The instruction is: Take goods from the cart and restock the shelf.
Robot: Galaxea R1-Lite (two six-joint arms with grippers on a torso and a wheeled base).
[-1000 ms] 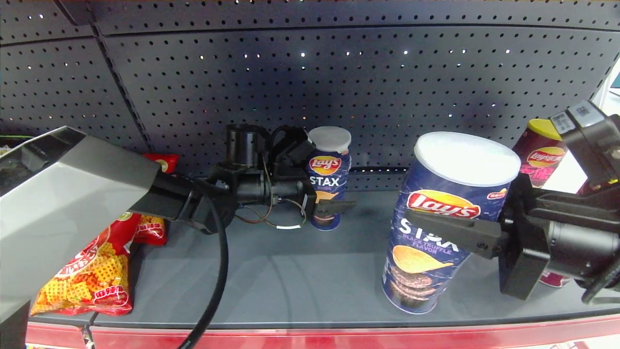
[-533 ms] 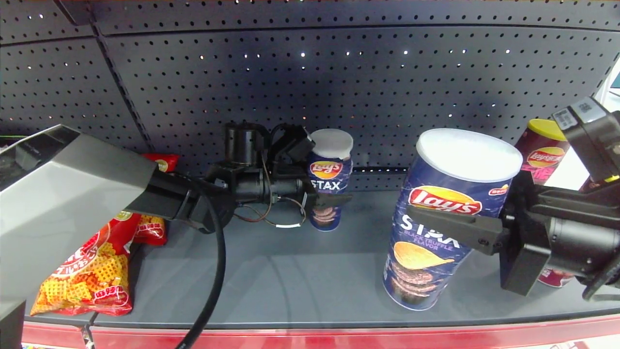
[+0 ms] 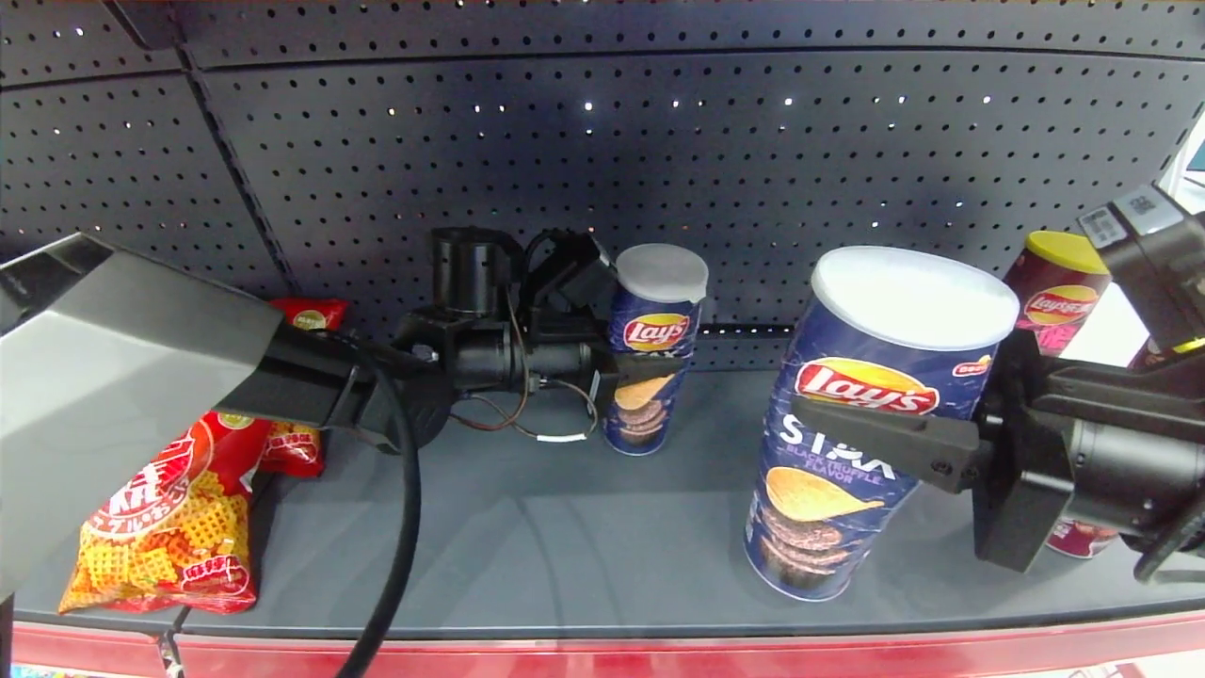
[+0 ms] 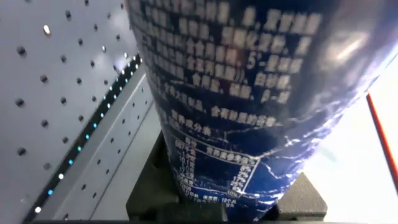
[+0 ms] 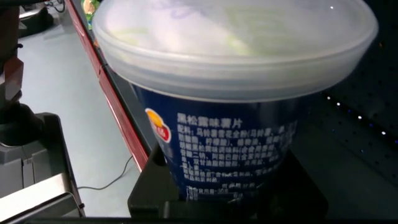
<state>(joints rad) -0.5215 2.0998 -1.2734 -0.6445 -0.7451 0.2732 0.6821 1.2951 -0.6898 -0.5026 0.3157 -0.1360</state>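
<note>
Two blue chip cans with white lids are on the grey shelf [image 3: 555, 537]. The farther can [image 3: 656, 331] is near the pegboard back wall, leaning with its top to the right, and my left gripper [image 3: 648, 369] is shut on its middle. In the left wrist view that can [image 4: 249, 93] rises from between the left gripper [image 4: 227, 202] jaws. The nearer can [image 3: 861, 395] is at the front right, tilted, its base at the shelf surface. My right gripper [image 3: 880, 428] is shut on it. The right wrist view looks at this can's lid [image 5: 230, 37] above the right gripper [image 5: 227, 196].
A maroon can with a yellow lid [image 3: 1052, 292] stands at the far right behind my right arm. Red snack bags [image 3: 160, 527] lie at the shelf's left end. The pegboard wall [image 3: 715, 160] closes the back; a red strip [image 3: 602, 652] edges the front.
The left gripper has turned the farther can and tipped its top to the right. The nearer can stayed in place in the right gripper.
</note>
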